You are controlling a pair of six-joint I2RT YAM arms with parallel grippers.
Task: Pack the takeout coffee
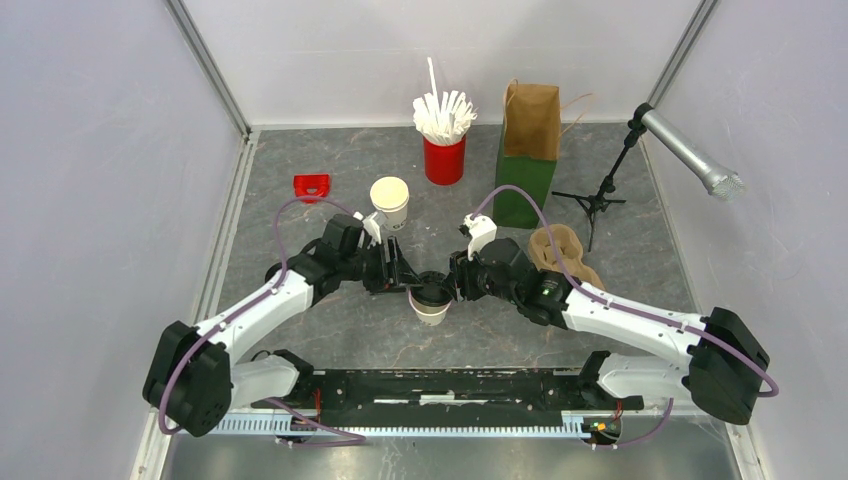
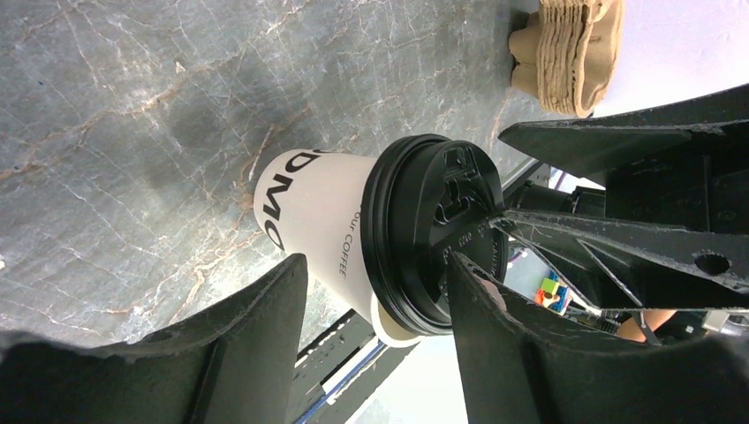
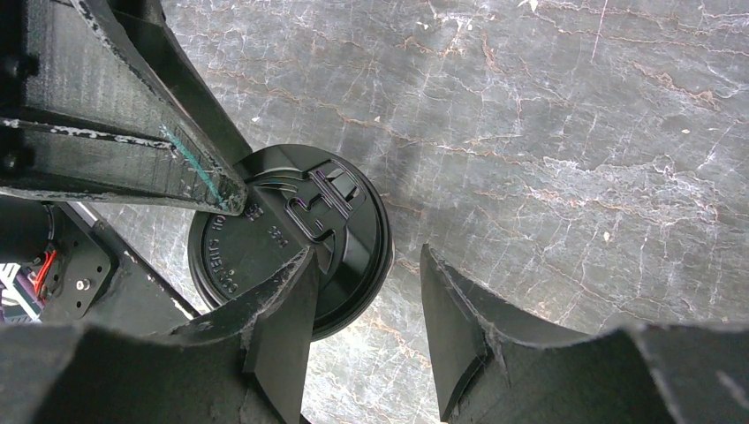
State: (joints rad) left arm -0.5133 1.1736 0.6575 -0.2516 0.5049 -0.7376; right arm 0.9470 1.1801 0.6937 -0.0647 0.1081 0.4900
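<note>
Takeout coffee (image 1: 432,302), a cream-white paper cup with dark lettering and a black plastic lid (image 3: 265,238), stands on the grey marbled table (image 1: 330,335) just below the centre of the overhead frame, flanked by two robot arms. The left gripper (image 1: 407,282) reaches in from the left with its jaws parted; in the right wrist view one of its fingertips (image 3: 212,190) touches the top of the lid, and nothing is clamped between them. The right gripper (image 1: 456,283) comes in from the right, also part open, one finger (image 3: 287,309) lying over the lid and the other beside the cup above bare table, a gap showing between it and the lid's rim; it has hold of nothing. Toward upper centre sit a lidless white cup (image 1: 390,200) and a red cup (image 1: 444,160) filled with white straws (image 1: 443,112). At upper right a green paper bag (image 1: 532,120) with a brown inside stands open, with a stack of pulp cup carriers (image 1: 558,250) just beside the right arm, a microphone (image 1: 692,152) on a stand at far right, and a small red object (image 1: 312,186) at upper left
</note>
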